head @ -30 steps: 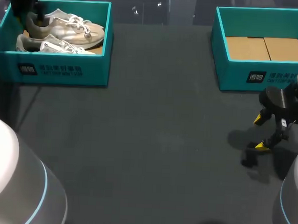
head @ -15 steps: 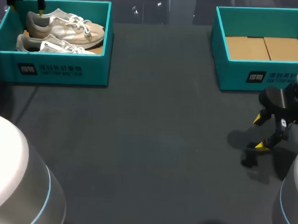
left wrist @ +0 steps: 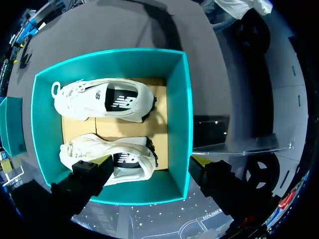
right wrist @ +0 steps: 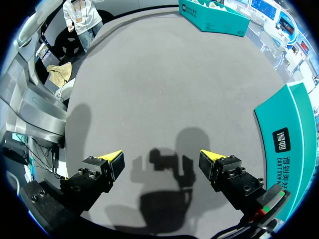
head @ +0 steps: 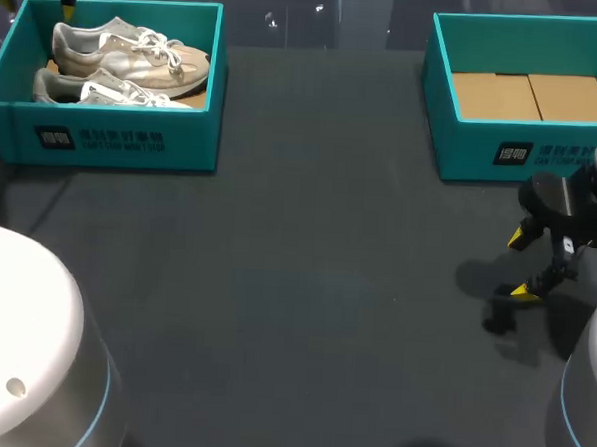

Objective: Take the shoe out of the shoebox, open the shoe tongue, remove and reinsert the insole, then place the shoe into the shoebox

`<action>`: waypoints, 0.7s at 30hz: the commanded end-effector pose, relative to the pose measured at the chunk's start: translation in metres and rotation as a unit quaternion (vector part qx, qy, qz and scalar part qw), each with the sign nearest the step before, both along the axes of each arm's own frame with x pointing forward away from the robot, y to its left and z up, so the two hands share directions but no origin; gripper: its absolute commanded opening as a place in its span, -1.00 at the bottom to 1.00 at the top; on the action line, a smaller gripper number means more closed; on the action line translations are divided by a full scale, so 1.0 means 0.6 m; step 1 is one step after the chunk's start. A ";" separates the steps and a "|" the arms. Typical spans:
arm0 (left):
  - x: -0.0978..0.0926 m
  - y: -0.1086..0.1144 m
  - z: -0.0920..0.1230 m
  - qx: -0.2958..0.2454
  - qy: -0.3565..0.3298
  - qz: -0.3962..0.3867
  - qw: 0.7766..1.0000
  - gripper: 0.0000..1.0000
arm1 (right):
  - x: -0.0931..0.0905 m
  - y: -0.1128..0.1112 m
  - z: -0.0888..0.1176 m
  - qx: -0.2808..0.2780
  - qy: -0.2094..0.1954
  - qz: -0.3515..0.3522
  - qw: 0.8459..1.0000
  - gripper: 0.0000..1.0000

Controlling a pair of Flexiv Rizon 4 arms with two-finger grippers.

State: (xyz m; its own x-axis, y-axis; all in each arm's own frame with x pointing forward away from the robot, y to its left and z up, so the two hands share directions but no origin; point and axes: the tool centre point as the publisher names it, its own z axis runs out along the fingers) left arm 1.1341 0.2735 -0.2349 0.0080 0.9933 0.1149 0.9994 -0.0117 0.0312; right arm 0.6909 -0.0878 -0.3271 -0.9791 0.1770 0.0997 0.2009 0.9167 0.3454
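Two pale sneakers lie side by side in the teal left shoebox (head: 123, 134), the far shoe (head: 132, 53) and the near shoe (head: 105, 93), toes pointing right. My left gripper (head: 34, 3) hangs open above the box's back left corner, holding nothing. In the left wrist view it looks straight down into the left shoebox (left wrist: 178, 109): one shoe (left wrist: 104, 99) lies ahead, and the other shoe (left wrist: 107, 154) has its heel under the left gripper (left wrist: 150, 162). My right gripper (head: 522, 263) is open and empty low over the mat, and the right wrist view shows the right gripper (right wrist: 160, 159) above its own shadow.
A second teal shoebox (head: 523, 150) with a bare cardboard floor stands at the back right, just behind my right gripper; its wall (right wrist: 294, 129) is beside that gripper. Dark grey mat (head: 305, 284) spans the space between the boxes.
My left gripper has opened, let go of the far shoe's heel and risen out of the box toward the back left. The right arm has not moved.
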 end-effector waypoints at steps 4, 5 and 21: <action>-0.068 -0.002 0.014 0.010 -0.011 -0.003 1.000 1.00 | -0.002 0.000 0.000 -0.001 -0.001 0.000 1.000 1.00; -0.074 -0.002 0.017 0.011 0.000 -0.007 1.000 1.00 | -0.002 0.000 0.000 -0.001 -0.001 0.000 1.000 1.00; -0.079 -0.001 0.017 0.016 0.000 -0.008 1.000 1.00 | -0.002 0.000 0.000 -0.001 -0.001 0.000 1.000 1.00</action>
